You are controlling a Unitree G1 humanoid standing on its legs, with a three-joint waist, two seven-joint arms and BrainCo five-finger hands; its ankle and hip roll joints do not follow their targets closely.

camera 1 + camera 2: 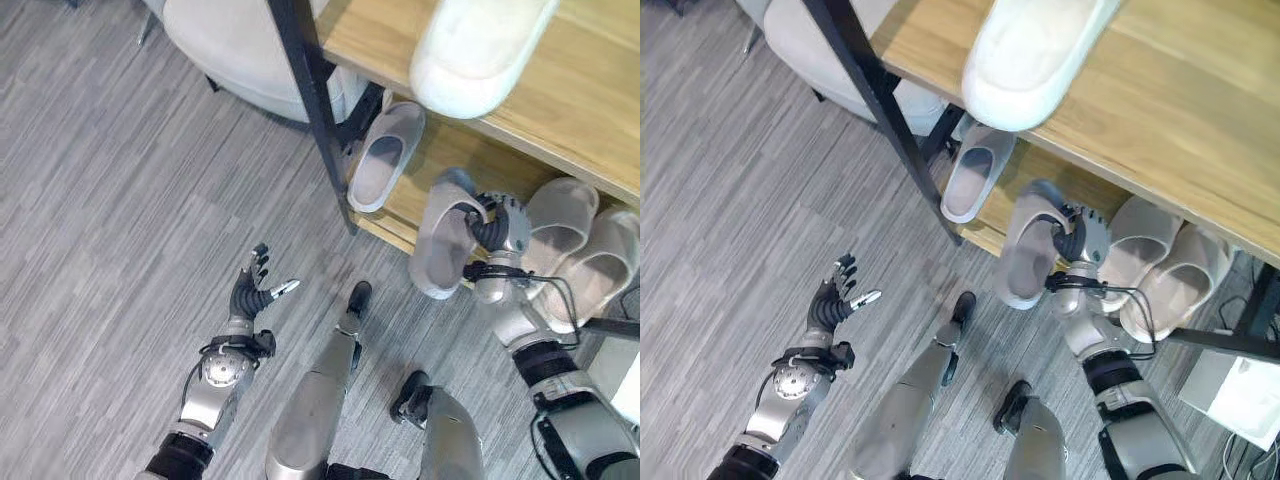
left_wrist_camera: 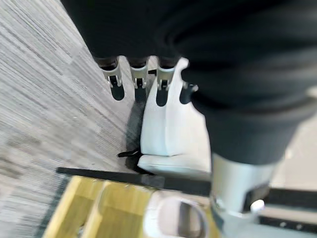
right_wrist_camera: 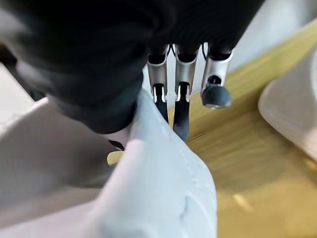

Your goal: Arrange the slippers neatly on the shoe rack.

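- Slipper [image 1: 441,248], a pale grey one, is in the right hand [image 1: 497,232], at the front edge of the shoe rack's lower shelf [image 1: 425,165]; its heel end hangs out past the shelf edge over the floor [image 1: 120,200].
- The right hand's fingers curl over the slipper's strap (the right wrist view shows dark fingertips [image 3: 180,116] pressed down onto the pale upper), so the hold is a closed grasp on the slipper.
- A 2nd grey slipper [image 1: 385,155] lies on the same lower shelf toward the robot's left, just beside the black upright post [image 1: 312,110], with its heel end toward the floor.
- 2 beige slippers [image 1: 580,250] sit side by side on the lower shelf on the robot's right, just beside the held one; whether they touch it I cannot tell.
- A white slipper [image 1: 475,50] rests on the top wooden shelf [image 1: 590,90], its end overhanging the front edge.
- The left hand [image 1: 252,291] hovers over the floor, well apart from the rack, fingers spread and relaxed, holding nothing.
- A pale rounded seat [image 1: 225,45] stands on the floor beyond the rack's post.
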